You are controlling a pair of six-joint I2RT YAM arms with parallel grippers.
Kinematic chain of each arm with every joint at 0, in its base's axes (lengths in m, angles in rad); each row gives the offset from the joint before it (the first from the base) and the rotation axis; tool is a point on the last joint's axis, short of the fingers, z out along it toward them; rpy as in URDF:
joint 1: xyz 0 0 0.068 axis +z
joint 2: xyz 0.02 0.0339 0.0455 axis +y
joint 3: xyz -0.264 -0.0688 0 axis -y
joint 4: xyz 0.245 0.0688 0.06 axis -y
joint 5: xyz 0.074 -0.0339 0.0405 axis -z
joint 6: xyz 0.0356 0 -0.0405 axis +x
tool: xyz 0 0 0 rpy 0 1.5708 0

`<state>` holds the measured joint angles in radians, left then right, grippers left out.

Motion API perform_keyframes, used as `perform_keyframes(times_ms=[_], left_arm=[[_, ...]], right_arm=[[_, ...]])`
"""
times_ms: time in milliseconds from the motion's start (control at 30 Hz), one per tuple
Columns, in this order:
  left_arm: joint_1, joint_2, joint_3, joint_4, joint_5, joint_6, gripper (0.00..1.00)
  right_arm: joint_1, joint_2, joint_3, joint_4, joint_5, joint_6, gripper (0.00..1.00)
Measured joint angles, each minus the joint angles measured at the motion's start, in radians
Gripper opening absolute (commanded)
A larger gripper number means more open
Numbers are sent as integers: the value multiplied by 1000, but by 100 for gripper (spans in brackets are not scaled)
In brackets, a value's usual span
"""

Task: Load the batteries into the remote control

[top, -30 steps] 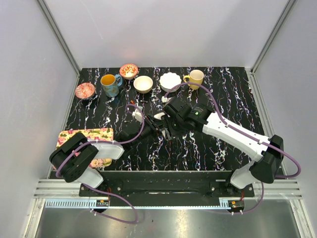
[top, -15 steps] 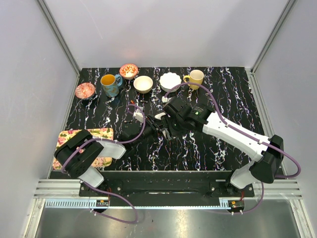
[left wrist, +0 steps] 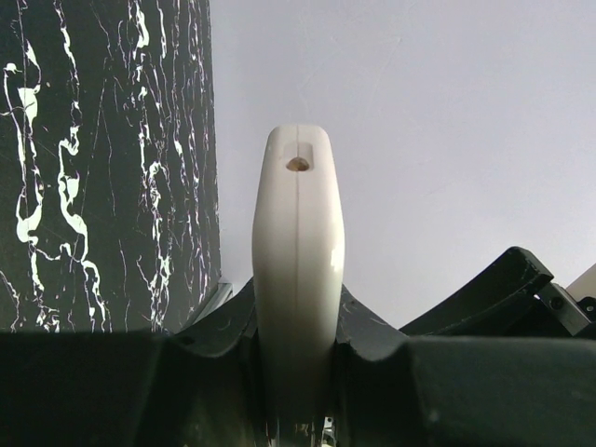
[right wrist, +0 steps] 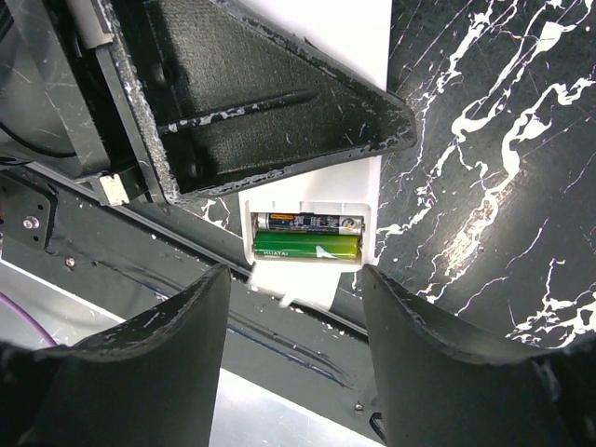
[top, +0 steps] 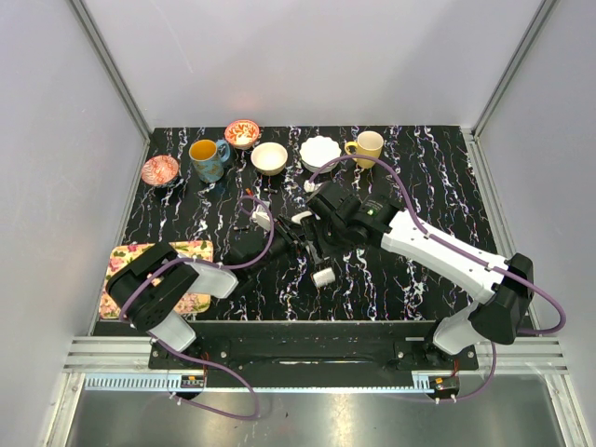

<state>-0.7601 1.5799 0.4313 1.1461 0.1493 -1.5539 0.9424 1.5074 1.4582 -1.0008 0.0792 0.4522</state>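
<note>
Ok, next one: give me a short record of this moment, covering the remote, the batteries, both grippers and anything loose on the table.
remote control: clamped edge-on in the left gripper
battery bay: uncovered
batteries: two, lying side by side in the bay
left gripper: shut on the remote control
right gripper: open, empty, poised over the bay
loose white piece: in mid-air below the grippers, falling; possibly the back cover, too small to tell

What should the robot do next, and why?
Probably send the open right pincer down for the small white piece falling to the table, likely the cover: both batteries sit in the remote control, which the left pincer clamps, its compartment uncovered.
</note>
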Motion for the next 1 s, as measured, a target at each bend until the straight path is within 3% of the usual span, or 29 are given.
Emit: perform_keyframes(times_ms=[600, 833, 900, 1000], left_arm=[[54, 1, -19, 72, 2, -11, 0], [118, -107, -83, -41, 10, 75, 1], [119, -185, -110, -88, 10, 121, 4], [118, -303, -165, -114, 3, 180, 0]], right_arm=[[0, -51, 14, 16, 48, 3, 66], [0, -325, -318, 182, 124, 76, 66], [0, -345, -433, 243, 121, 103, 66], [0, -330, -576, 325, 117, 137, 69]])
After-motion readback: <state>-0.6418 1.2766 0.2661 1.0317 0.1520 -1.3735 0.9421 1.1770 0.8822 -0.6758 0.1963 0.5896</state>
